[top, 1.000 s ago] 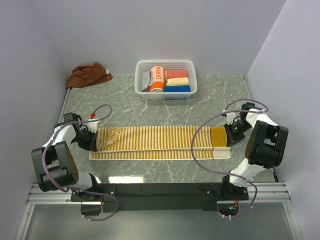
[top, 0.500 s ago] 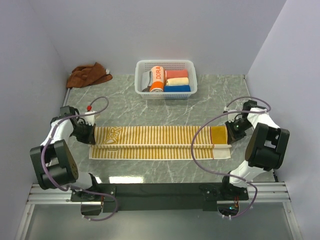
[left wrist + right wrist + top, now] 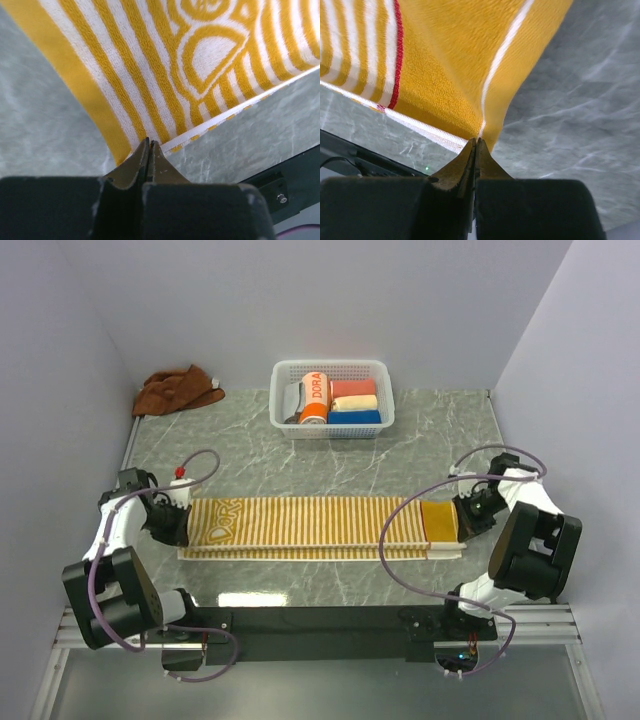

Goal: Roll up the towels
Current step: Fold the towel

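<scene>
1. Cream-yellow striped towel [image 3: 310,525] lies as a long folded band across the table [image 3: 330,465] in the top view. The left gripper [image 3: 178,527] is at one end and the right gripper [image 3: 462,518] at the other. The rust-brown towel [image 3: 178,390] sits crumpled in the far-left corner.
2. Left wrist: jaws pressed together, pinching the striped towel's [image 3: 165,65] near corner.
3. Right wrist: jaws likewise clamped on the solid-yellow end. Neither the striped nor the rust-brown towel looks rolled yet, so I judge that both towels are left to roll.
</scene>
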Motion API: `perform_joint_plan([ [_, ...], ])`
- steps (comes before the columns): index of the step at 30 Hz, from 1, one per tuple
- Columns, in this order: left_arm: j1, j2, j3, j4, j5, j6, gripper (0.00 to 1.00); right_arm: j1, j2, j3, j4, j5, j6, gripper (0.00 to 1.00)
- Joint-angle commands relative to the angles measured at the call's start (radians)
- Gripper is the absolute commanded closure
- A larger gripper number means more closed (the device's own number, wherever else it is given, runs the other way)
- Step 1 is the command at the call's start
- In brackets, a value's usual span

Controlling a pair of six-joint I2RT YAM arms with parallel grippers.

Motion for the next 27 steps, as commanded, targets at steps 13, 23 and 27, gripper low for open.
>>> perform_joint_plan([
  [13, 0.025, -0.002, 0.066, -0.042, 0.048, 0.081, 0.42, -0.033, -0.05, 0.118, -0.092, -0.036, -0.054, 0.43],
  [23, 0.008, 0.024, 0.16, 0.077, 0.204, -0.129, 0.47, 0.008, 0.047, 0.288, -0.075, -0.168, 0.11, 0.68],
  [27, -0.012, 0.109, 0.171, 0.166, 0.254, -0.218, 0.55, 0.034, 0.139, 0.262, 0.003, -0.179, 0.176, 0.8],
])
